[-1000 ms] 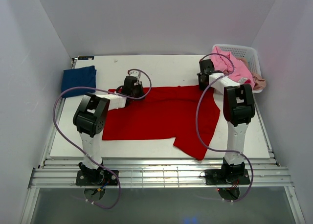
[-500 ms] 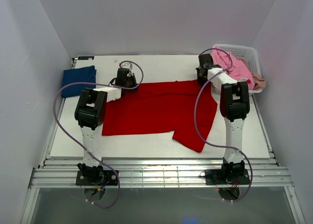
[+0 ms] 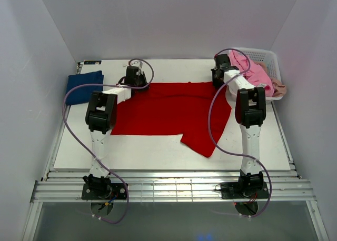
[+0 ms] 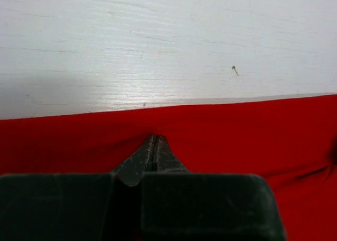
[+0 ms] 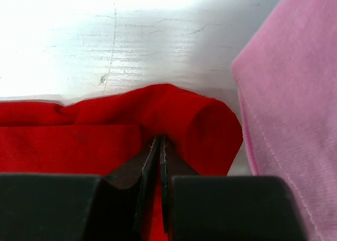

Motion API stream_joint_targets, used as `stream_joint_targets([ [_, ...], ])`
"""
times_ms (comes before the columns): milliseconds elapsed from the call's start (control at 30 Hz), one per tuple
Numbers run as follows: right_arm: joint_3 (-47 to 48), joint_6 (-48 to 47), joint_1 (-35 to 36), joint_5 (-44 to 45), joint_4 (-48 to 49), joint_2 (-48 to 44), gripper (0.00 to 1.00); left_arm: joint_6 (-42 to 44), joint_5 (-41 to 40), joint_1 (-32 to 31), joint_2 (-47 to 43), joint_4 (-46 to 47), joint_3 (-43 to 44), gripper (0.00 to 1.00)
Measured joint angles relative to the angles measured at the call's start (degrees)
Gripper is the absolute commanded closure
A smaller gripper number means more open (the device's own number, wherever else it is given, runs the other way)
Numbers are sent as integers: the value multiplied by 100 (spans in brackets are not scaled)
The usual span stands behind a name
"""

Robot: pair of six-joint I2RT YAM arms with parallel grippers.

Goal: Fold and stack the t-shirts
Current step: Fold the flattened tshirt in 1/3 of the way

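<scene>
The red t-shirt (image 3: 168,112) is spread flat across the middle of the white tabletop (image 3: 174,67), with one sleeve or corner trailing toward the near right. Its far edge is held at two points. Near the far left corner it is pinched by the left tool (image 3: 135,76), whose jaws are seen in the left wrist view pressed fully together with a small pucker of red cloth drawn up at their tips. At the far right corner it is gripped by the right tool (image 3: 218,76); in the right wrist view the fingers (image 5: 150,162) are closed to a thin slit, and a rolled fold of red cloth is gathered around and beyond them. The navy t-shirt (image 3: 84,86) is laid folded at the far left of the tabletop, apart from the red one. The pink t-shirt (image 3: 251,71) is draped over the near wall of the white lattice basket (image 3: 263,54) at the far right, just beside the right tool, and a beige t-shirt (image 3: 279,89) is seen hanging at the basket's near right corner.
</scene>
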Motion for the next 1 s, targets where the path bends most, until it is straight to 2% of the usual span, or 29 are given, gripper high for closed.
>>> stream_joint_targets([
  [133, -90, 7, -11, -48, 175, -33, 72, 2, 66, 24, -33, 68, -72, 100],
  [233, -603, -20, -11, -46, 544, -332, 64, -13, 131, 28, -164, 162, -280, 99],
  [267, -859, -24, -11, -46, 636, -518, 62, -17, 149, 28, -227, 199, -378, 94],
  [300, -1108, -28, -11, -52, 699, -737, 60, -24, 155, 24, -313, 225, -494, 77],
  [333, -1364, -26, -11, -79, 811, -962, 55, 0, 162, 13, -407, 240, -608, 70],
  [400, -1838, -42, -11, -164, 1032, -1502, 54, -15, 133, -37, -673, 273, -846, 59],
  [433, -1996, -48, -11, -221, 1117, -1762, 54, -2, 81, -74, -850, 297, -988, 45],
  [467, -2079, -48, -13, -304, 1187, -1993, 54, 42, 28, -129, -1075, 343, -1132, 41],
  [567, -2103, -48, -13, -603, 1504, -2446, 56, 50, -328, -413, -2024, 695, -1853, 35],
  [667, -2096, -46, -24, -935, 1725, -2520, 59, 50, -813, -787, -3324, 1259, -2870, 27],
  [800, -2098, -22, -22, -1239, 1716, -2146, 59, 122, -1381, -1027, -4916, 1690, -4024, 24],
  [1000, -2105, -4, -35, -1366, 1676, -1329, 58, 155, -2048, -962, -6279, 1480, -5241, 23],
])
